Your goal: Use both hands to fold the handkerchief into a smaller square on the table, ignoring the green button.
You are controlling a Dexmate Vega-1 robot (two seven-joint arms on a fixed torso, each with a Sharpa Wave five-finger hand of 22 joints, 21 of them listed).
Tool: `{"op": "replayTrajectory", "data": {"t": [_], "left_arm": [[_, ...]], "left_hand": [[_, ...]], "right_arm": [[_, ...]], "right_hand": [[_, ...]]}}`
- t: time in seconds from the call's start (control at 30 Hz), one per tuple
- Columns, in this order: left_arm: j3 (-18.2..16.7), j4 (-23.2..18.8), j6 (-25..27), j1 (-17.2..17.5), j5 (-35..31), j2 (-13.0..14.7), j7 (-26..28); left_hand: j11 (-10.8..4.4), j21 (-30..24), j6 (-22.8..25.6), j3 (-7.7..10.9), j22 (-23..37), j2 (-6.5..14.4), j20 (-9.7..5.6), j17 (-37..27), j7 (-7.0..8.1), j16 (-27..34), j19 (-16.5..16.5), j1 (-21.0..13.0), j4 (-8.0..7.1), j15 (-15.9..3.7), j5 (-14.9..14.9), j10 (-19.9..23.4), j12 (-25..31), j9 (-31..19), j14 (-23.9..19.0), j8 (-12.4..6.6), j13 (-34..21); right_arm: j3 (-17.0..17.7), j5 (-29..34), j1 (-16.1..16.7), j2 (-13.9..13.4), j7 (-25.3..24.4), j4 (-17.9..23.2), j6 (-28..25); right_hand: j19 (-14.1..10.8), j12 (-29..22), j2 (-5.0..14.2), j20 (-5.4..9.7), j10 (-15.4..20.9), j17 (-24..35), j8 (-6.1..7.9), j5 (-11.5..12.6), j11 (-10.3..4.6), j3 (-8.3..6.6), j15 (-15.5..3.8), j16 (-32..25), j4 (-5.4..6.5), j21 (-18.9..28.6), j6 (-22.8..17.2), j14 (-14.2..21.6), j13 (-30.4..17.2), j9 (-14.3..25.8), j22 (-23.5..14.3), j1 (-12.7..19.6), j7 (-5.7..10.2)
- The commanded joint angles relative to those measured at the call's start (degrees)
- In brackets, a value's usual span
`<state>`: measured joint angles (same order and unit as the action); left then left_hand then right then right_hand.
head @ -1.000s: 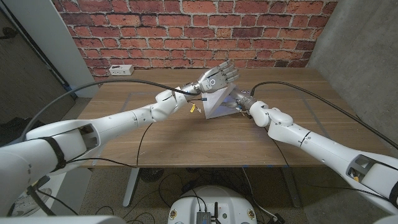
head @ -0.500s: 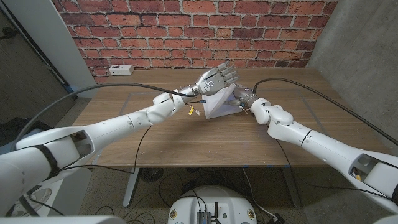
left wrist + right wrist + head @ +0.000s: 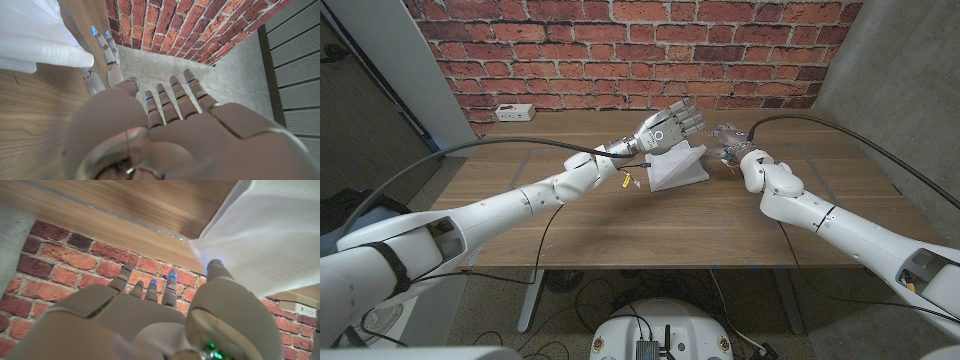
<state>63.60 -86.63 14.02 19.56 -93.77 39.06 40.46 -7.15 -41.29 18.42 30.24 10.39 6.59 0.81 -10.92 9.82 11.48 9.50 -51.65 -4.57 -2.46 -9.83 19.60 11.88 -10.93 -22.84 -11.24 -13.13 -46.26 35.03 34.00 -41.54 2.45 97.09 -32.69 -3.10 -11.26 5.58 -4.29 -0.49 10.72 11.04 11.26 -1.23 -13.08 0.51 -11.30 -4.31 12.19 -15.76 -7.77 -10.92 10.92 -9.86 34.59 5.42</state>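
The white handkerchief (image 3: 678, 169) lies partly folded on the wooden table (image 3: 620, 225) at mid-back, its far right corner still a little raised. My left hand (image 3: 666, 127) hovers over the cloth's left far side with fingers spread and nothing in it. My right hand (image 3: 728, 142) is just right of the cloth's raised corner, fingers apart and holding nothing. In the right wrist view the handkerchief (image 3: 260, 235) spreads beyond the thumb of my right hand (image 3: 165, 315). In the left wrist view the handkerchief (image 3: 35, 35) lies beyond my left hand (image 3: 165, 130), with the right hand's fingertips (image 3: 107, 47) at its edge.
A white power strip (image 3: 513, 111) sits at the table's back left by the brick wall (image 3: 620, 50). Black cables run along both arms, and a small yellow tag (image 3: 628, 179) hangs under the left wrist. A grey wall closes off the right side.
My right hand has drawn out from the cloth, moving right and back. The handkerchief has dropped lower and flatter onto the table. My left hand has barely moved.
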Motion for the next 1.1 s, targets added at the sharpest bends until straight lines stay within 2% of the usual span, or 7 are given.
{"op": "replayTrajectory", "data": {"t": [0.03,0.23,0.33,0.43,0.67,0.9,1.1], "left_arm": [[-2.01,-1.38,0.11,1.91,-0.36,0.12,0.05],[-3.09,-1.78,0.62,3.07,0.92,0.11,-0.51],[-3.94,-1.92,1.33,3.97,2.2,-0.11,-0.76],[-4.93,-2.07,1.87,4.92,4.13,-0.48,-0.95],[-7.6,-2.52,2.56,7.2,10.48,-1.5,-1.48],[-10.41,-4.09,1.75,9.5,18.0,-1.84,-2.41],[-13.98,-5.74,-0.63,11.54,27.85,-2.4,-4.76]], "left_hand": [[0.12,0.22,0.6,0.13,0.15,0.06,0.44,0.03,0.22,0.02,0.33,0.54,0.25,-6.34,-0.41,0.26,0.34,-0.13,-0.45,-0.03,-0.08],[0.12,0.21,0.69,0.12,0.13,0.04,0.42,0.08,0.17,0.01,0.43,0.8,0.33,-6.36,-0.39,0.28,0.34,-0.12,-0.48,-0.02,-0.04],[0.13,0.16,0.78,0.1,0.13,0.01,0.49,0.09,0.23,0.0,0.6,0.96,0.35,-6.35,-0.38,0.3,0.35,-0.12,-0.49,-0.04,-0.01],[0.12,0.12,0.88,0.04,0.13,-0.06,0.55,0.11,0.19,0.0,0.75,1.14,0.35,-6.39,-0.35,0.32,0.36,-0.11,-0.5,-0.06,0.01],[0.16,0.06,1.19,-0.2,0.11,-0.43,0.46,0.16,0.23,0.02,1.07,1.71,0.41,-6.22,-0.29,0.39,0.38,-0.1,-0.63,-0.11,0.07],[0.34,0.02,1.58,-0.37,0.11,-0.64,0.71,0.19,-0.12,0.02,1.28,2.22,0.43,-6.15,-0.26,0.43,0.4,-0.08,-0.68,-0.2,0.13],[0.7,0.03,1.76,-0.47,0.11,-0.73,0.9,0.2,-0.29,0.05,1.35,2.66,0.45,-5.87,-0.24,0.55,0.44,-0.07,-0.81,-0.19,0.18]], "right_arm": [[2.72,-0.36,1.59,-1.64,-4.33,2.33,-7.77],[3.26,-1.01,2.1,-1.54,-6.88,2.4,-8.65],[4.13,-2.01,2.8,-1.2,-9.04,2.45,-8.48],[4.99,-3.6,3.31,-1.32,-10.16,2.64,-7.47],[7.76,-8.59,4.79,-1.43,-12.51,3.06,-4.3],[10.82,-14.65,6.38,-1.54,-13.96,3.63,-0.79],[14.76,-22.01,8.59,-1.43,-15.79,3.07,5.81]], "right_hand": [[-1.18,-0.67,0.32,0.11,1.04,0.06,0.67,-0.02,-0.38,-0.47,-0.16,-0.58,-0.82,0.36,-0.97,0.8,-0.04,0.01,-0.16,1.09,-0.02],[-2.92,-0.98,1.25,0.69,2.42,-0.01,0.93,-0.21,-0.7,-1.25,-0.82,-0.88,-1.7,0.64,-2.45,2.24,-0.01,0.01,-0.15,2.16,-0.22],[-4.57,-1.4,3.69,1.82,4.32,0.18,1.02,-0.4,-1.23,-2.36,-1.96,-1.35,-1.65,0.84,-3.73,3.8,0.0,0.03,-0.16,2.67,0.32],[-5.3,-1.57,4.31,2.24,5.2,0.29,1.04,-0.43,-1.44,-2.59,-2.31,-1.63,-1.4,0.93,-4.27,4.59,0.0,0.04,-0.16,2.48,0.34],[-7.08,-1.7,4.74,2.41,6.39,0.37,1.04,-0.38,-1.79,-3.01,-3.21,-2.2,-1.2,1.26,-5.18,6.46,0.0,0.05,-0.17,2.34,0.22],[-7.54,-1.74,4.96,2.63,6.87,0.42,1.02,-0.33,-1.69,-3.24,-3.38,-2.33,-1.09,1.28,-5.53,6.97,-0.01,0.06,-0.18,2.3,0.11],[-7.96,-1.89,5.18,2.71,7.75,0.53,1.08,-0.25,-1.51,-3.47,-3.16,-2.59,-0.79,1.26,-6.14,7.72,-0.01,0.06,-0.2,2.09,-0.18]]}}
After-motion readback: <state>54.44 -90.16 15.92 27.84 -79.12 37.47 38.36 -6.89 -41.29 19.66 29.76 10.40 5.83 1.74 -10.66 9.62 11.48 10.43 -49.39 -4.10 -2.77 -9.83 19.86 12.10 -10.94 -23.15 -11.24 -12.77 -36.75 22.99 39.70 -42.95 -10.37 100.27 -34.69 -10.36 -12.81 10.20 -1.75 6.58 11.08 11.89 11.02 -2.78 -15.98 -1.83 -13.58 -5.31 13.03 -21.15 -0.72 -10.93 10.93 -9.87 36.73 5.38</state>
